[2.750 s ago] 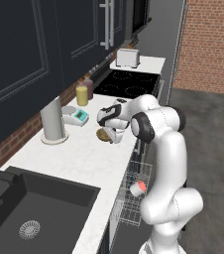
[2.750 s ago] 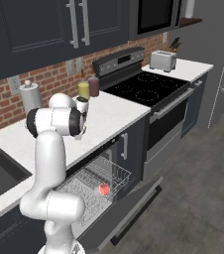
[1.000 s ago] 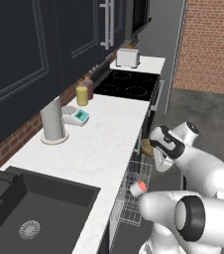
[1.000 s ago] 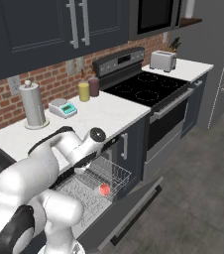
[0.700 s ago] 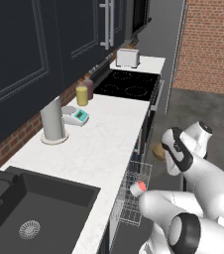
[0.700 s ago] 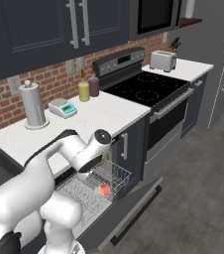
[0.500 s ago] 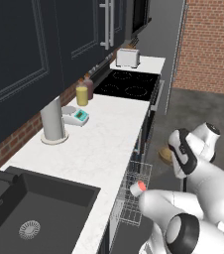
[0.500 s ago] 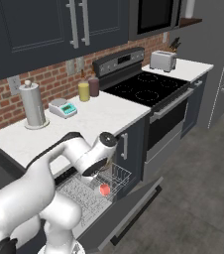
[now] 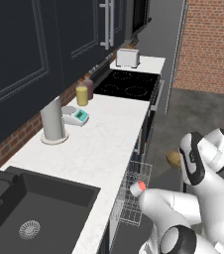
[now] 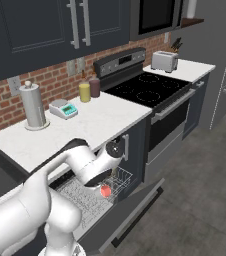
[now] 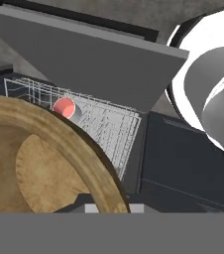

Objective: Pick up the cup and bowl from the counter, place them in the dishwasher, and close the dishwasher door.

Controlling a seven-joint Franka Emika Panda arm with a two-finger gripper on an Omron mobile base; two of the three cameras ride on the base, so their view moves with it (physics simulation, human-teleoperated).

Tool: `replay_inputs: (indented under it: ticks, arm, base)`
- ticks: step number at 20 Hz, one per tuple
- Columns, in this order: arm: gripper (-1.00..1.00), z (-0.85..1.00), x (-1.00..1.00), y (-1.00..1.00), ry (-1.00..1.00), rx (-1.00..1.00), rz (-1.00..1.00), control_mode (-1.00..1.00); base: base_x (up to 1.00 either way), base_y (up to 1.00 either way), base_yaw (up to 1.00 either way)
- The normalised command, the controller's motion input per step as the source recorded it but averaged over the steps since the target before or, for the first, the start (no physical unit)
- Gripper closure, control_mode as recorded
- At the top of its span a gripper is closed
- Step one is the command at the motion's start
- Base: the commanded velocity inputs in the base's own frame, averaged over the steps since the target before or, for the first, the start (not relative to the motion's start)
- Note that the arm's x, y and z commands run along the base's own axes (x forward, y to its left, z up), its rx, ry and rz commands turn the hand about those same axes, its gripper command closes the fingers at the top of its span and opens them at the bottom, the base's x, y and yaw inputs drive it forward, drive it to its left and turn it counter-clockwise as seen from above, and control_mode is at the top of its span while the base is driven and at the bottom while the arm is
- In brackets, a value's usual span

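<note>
On the white, faintly marbled counter (image 9: 104, 144) stand a smooth grey cylinder (image 9: 52, 121) near the back edge, a small scale (image 9: 77, 115), and a yellow jar (image 9: 82, 95) beside the black cooktop (image 9: 129, 85). Below the counter's front edge, the dishwasher's grey wire rack (image 10: 92, 196) is pulled out over the flat dark door (image 10: 130, 210). The pale cup (image 11: 66, 108), salmon-red inside, lies on its side at the rack's far corner. My gripper (image 9: 176, 159) is narrow, pinching the round wood-grained bowl (image 11: 39, 163) by its rim, up above the rack's far end.
</note>
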Motion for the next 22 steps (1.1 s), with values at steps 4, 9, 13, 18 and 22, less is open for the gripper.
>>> replay_inputs:
  ticks: [4, 9, 13, 18, 22]
  arm:
    - [1.00, -0.13, -0.06, 0.20, -0.01, 0.06, -0.09, -1.00]
    - [1.00, -0.20, 0.00, 0.09, 0.02, 0.11, -0.06, -1.00]
    - [1.00, -0.27, 0.00, 0.00, 0.10, 0.13, -0.01, -1.00]
    - [1.00, -0.34, 0.01, 0.00, 0.14, 0.13, 0.00, -1.00]
    - [1.00, -0.37, 0.10, 0.02, 0.13, 0.12, 0.00, -1.00]
  base:
    - [0.00, 0.00, 0.00]
    - [0.00, 0.00, 0.00]
    - [0.00, 0.00, 0.00]
    - [0.00, 0.00, 0.00]
    - [0.00, 0.00, 0.00]
